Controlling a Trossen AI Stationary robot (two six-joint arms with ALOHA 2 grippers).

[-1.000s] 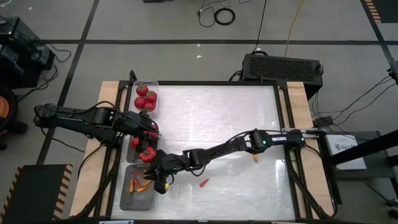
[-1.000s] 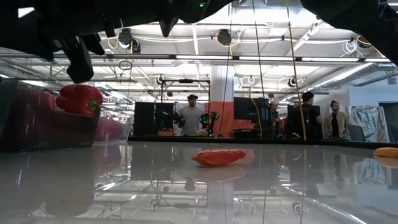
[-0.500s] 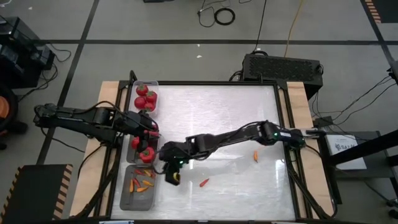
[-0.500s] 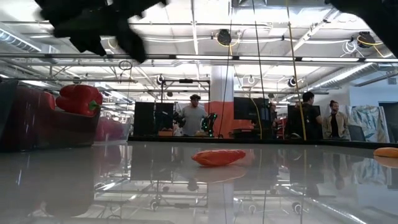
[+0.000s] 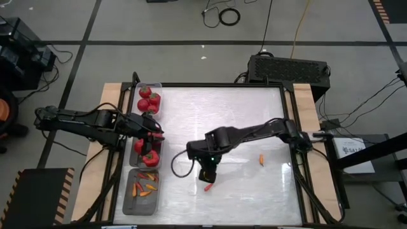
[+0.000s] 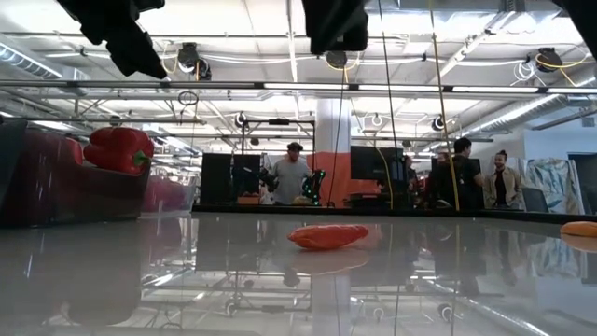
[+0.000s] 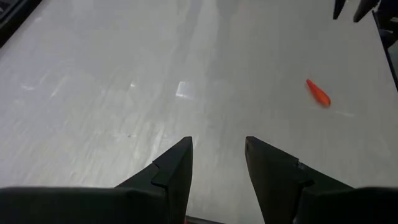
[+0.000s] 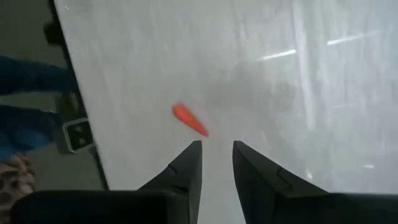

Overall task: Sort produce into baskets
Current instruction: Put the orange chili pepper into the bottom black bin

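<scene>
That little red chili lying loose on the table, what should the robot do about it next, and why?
Probably lower the right tool onto the red chili and close on it. The tool hangs just beside it, fingers apart and empty, and the chili tray already holds others like it.

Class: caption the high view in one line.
Right end effector hovers by a red chili; three baskets line the table's left.

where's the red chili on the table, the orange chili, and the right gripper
red chili (image 5: 207, 187): high view, middle of its body, on the table.
orange chili (image 5: 261, 159): high view, middle of its body.
right gripper (image 5: 205, 179): high view, between its fingertips, just above the red chili.
</scene>
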